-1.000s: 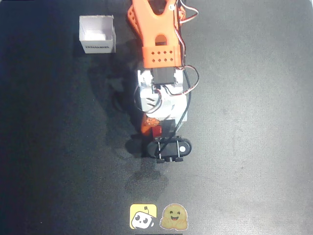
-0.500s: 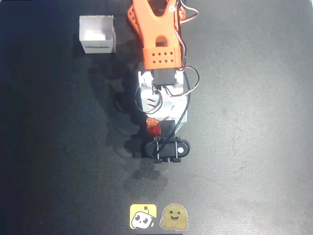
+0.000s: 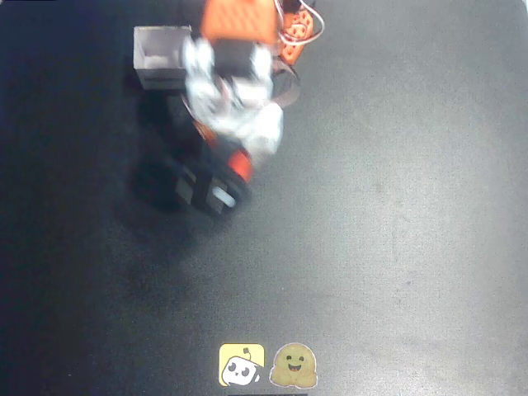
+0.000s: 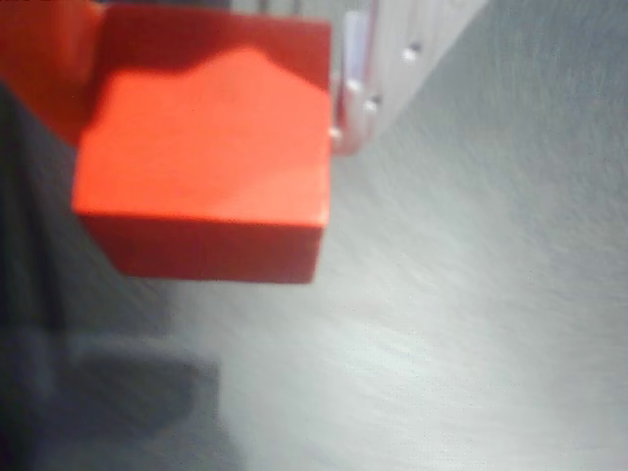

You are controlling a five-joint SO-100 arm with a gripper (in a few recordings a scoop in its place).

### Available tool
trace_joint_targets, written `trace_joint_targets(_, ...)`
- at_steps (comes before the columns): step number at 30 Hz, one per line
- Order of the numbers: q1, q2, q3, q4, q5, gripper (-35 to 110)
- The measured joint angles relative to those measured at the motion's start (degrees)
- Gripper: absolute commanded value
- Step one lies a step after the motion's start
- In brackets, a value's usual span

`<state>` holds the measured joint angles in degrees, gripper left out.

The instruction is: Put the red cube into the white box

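The red cube (image 4: 206, 162) looms large in the wrist view, pinched between an orange finger (image 4: 39, 69) on the left and a white finger (image 4: 363, 83) on the right. My gripper (image 4: 196, 108) is shut on it and holds it clear of the dark table. From overhead, the arm is blurred with motion, and the red cube (image 3: 239, 163) shows as a small red patch in the gripper (image 3: 237, 169). The white box (image 3: 161, 58) stands at the upper left, open side up. Its right edge is partly covered by the arm. The cube lies below and to the right of it.
The arm's orange base (image 3: 247, 16) sits at the top centre, just right of the box. Two small stickers, a yellow one (image 3: 241, 365) and a smiling one (image 3: 294, 365), lie at the bottom edge. The dark table (image 3: 396, 206) stretches to the right.
The arm has swung up and to the left with the cube, from the table's middle toward the white box. It is now blurred by fast motion. The box has not moved.
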<state>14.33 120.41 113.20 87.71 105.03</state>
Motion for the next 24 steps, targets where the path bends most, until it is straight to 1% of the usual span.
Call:
trace_joint_targets(3, 9.0, 3.9, 0.0, 5.7, -0.4, 0)
trace_joint_targets(6, 20.1, 6.7, 0.0, 9.3, -3.4, 0)
trace_joint_targets(12, 42.8, 7.6, 0.0, 10.4, -16.0, 0)
trace_joint_targets(14, 48.9, 7.6, 0.0, 10.4, -19.7, 0)
trace_joint_targets(18, 55.9, 8.9, 1.3, 10.4, -22.9, 0)
trace_joint_targets(24, 58.5, 14.9, 7.0, 10.4, -23.5, 0)
